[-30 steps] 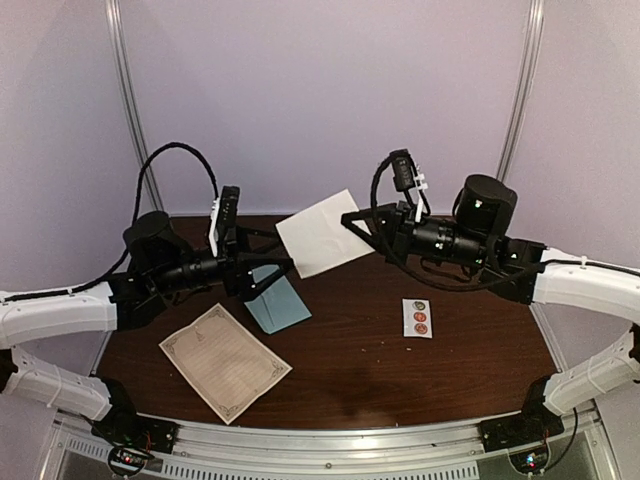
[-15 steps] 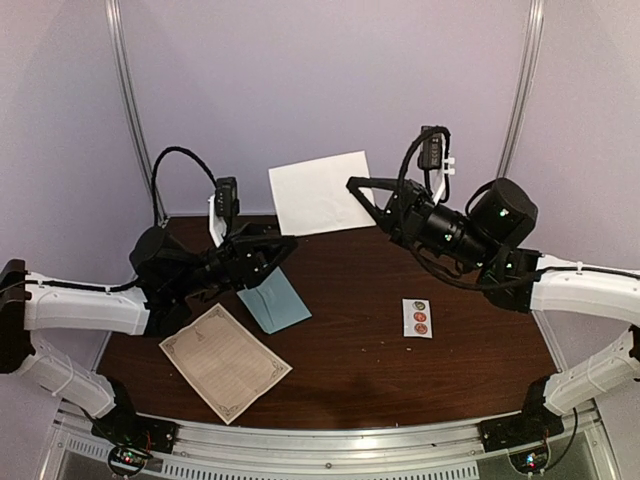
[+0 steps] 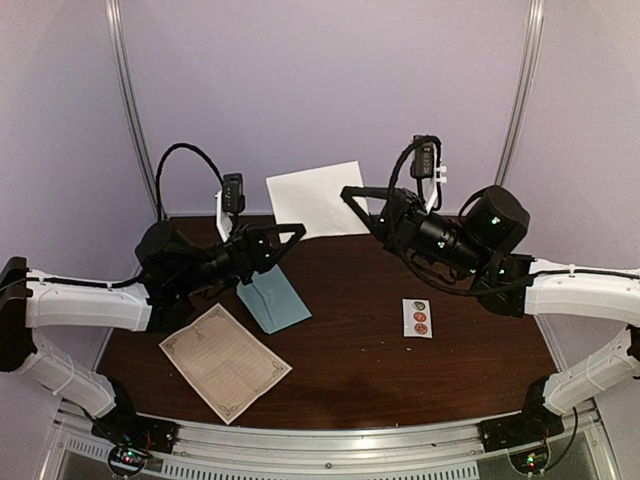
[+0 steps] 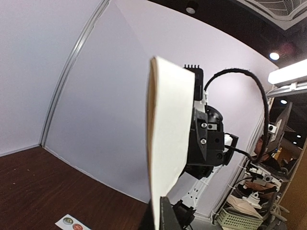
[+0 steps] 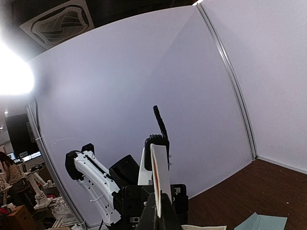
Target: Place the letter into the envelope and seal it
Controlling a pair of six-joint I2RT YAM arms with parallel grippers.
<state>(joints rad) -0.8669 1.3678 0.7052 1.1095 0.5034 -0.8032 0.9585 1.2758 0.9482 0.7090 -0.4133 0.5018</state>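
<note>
At upper centre of the overhead view, your right gripper point(image 3: 348, 195) and left gripper point(image 3: 298, 230) both clamp one white sheet point(image 3: 312, 195) aloft. Pull unevenly and it could tear or slip. Another sheet point(image 3: 225, 360) lies lower left on the table point(image 3: 400, 370), with the envelope point(image 3: 275, 300) just beside it.

Cream sheet point(image 3: 225, 362) with dark ornate border, blue-teal envelope point(image 3: 275, 300), white sheet point(image 3: 315, 198), dark brown table point(image 3: 400, 380).
</note>
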